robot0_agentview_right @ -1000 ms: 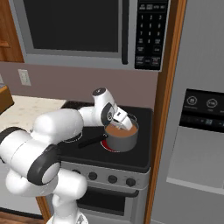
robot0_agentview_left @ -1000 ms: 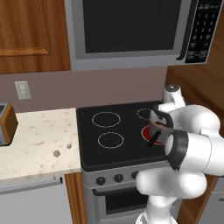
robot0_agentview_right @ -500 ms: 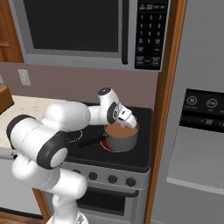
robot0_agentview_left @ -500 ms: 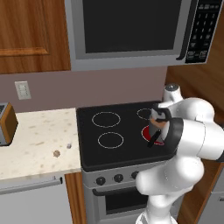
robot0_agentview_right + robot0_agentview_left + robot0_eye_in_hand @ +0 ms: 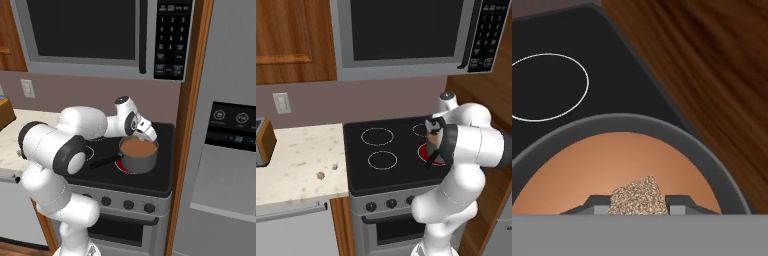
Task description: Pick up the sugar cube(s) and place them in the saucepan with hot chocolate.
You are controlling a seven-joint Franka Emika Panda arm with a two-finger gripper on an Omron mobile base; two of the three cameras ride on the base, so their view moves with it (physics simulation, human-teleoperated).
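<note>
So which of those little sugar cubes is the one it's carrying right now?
Find the black stove under the microwave, then the grey saucepan of brown hot chocolate on its front right burner. The carried cube is the speckled tan one pinched in the claw right above the drink; the other two cubes lie on the beige counter left of the stove.

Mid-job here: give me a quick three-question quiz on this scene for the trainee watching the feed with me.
1. True or false: the gripper holds a speckled sugar cube above the saucepan.
2. What remains on the countertop? A) two small cubes B) a mug C) a spoon
3. Which burner is glowing red?

Key:
1. True; the cube sits between the fingertips over the brown liquid.
2. A: a tan cube and a pale cube.
3. The one under the saucepan.
</note>
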